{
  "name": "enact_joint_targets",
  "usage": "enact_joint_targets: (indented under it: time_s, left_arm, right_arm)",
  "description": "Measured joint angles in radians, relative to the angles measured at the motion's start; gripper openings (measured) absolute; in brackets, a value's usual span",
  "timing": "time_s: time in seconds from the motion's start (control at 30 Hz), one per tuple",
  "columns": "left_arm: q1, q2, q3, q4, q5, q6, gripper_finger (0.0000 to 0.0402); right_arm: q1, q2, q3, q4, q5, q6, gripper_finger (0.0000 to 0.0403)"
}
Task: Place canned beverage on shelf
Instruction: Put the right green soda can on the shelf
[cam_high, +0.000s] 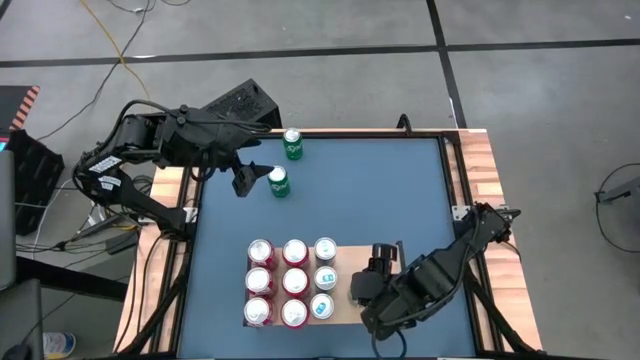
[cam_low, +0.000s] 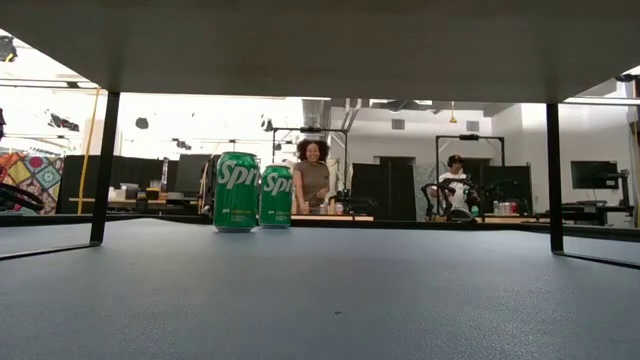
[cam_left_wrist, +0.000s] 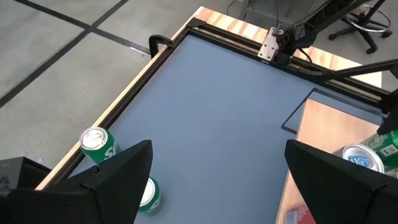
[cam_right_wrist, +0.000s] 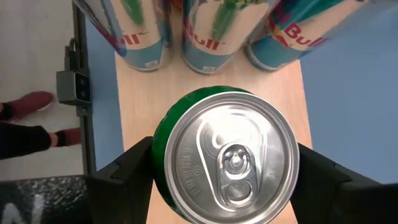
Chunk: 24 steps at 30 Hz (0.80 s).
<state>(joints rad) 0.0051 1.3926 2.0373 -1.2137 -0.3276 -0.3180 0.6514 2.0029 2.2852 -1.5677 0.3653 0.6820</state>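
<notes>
Your shelf (cam_high: 345, 262) stocks nine cans, a tenth green can (cam_right_wrist: 225, 155) stands between the right gripper's (cam_right_wrist: 225, 171) spread fingers, ungripped as far as shows; two green cans (cam_high: 279, 182) remain by the wide-open left gripper (cam_high: 243, 180).

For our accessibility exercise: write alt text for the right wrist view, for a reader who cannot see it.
Seen from above, a green can stands on the pale wooden shelf between the right gripper's open dark fingers. Three Red Bull cans stand in a row just beyond it, with blue table surface alongside.

Both arms are matt black, jointed and boxy; the left arm (cam_high: 150, 150) bears white labels; end effector fingers (cam_left_wrist: 118, 180) broad, flat, dark.
</notes>
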Motion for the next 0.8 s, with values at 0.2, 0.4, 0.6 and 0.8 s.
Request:
enact_joint_targets:
  time_s: [0.2, 0.4, 0.6, 0.8]
  left_arm:
    - [0.000, 0.000, 0.000, 0.000, -0.018, 0.003, 0.0352]
    - [0.000, 0.000, 0.000, 0.000, -0.019, 0.022, 0.0352]
    - [0.000, 0.000, 0.000, 0.000, -0.019, 0.023, 0.0352]
    - [0.000, 0.000, 0.000, 0.000, -0.019, 0.036, 0.0352]
  right_arm:
    - [0.002, 0.000, 0.000, 0.003, -0.037, -0.036, 0.0300]
    - [0.000, 0.000, 0.000, 0.017, -0.055, -0.028, 0.0327]
    - [-0.010, -0.001, 0.000, 0.025, -0.062, -0.052, 0.0332]
    - [-0.019, -0.001, 0.000, 0.054, -0.071, -0.039, 0.0333]
